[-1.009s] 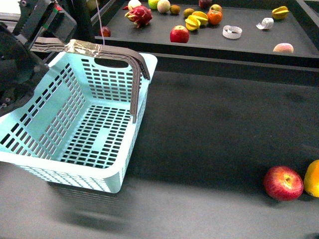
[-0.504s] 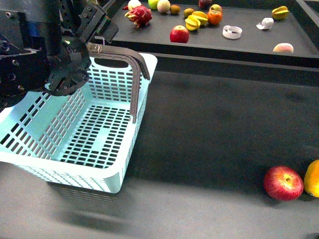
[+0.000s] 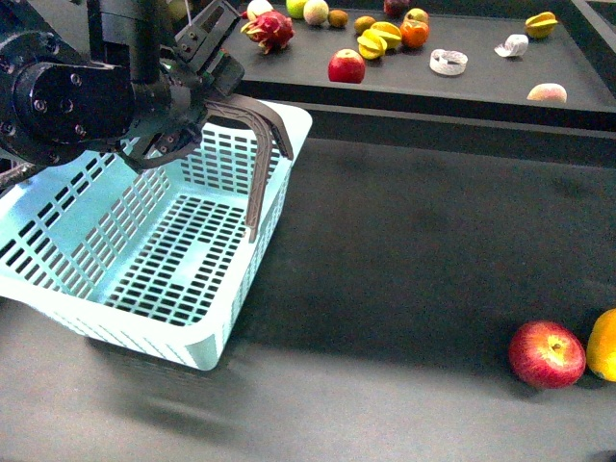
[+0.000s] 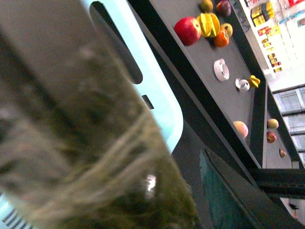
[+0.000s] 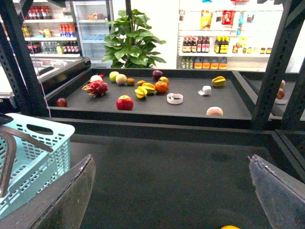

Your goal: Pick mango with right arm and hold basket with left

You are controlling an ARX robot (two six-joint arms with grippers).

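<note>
The light blue basket (image 3: 144,241) stands at the left of the dark table. My left gripper (image 3: 205,96) is closing on its grey-brown taped handle (image 3: 260,164) at the far rim. In the left wrist view the handle (image 4: 71,119) fills the frame, blurred, beside one finger (image 4: 228,200). The yellow-orange mango (image 3: 604,345) lies at the far right edge, next to a red apple (image 3: 547,354). My right gripper (image 5: 174,200) is open and empty above the table. Only a sliver of the mango (image 5: 229,227) shows at the edge of its view. The right gripper is out of the front view.
A raised back shelf (image 3: 433,106) holds a dragon fruit (image 3: 271,29), a red apple (image 3: 346,66), star fruits (image 3: 380,40), a tape roll (image 3: 448,62) and a peach (image 3: 547,92). The basket also shows in the right wrist view (image 5: 43,152).
My left arm has swung in from the left and is closing on the basket's handle. The basket has shifted and turned slightly. The mango and the apple have not moved.
</note>
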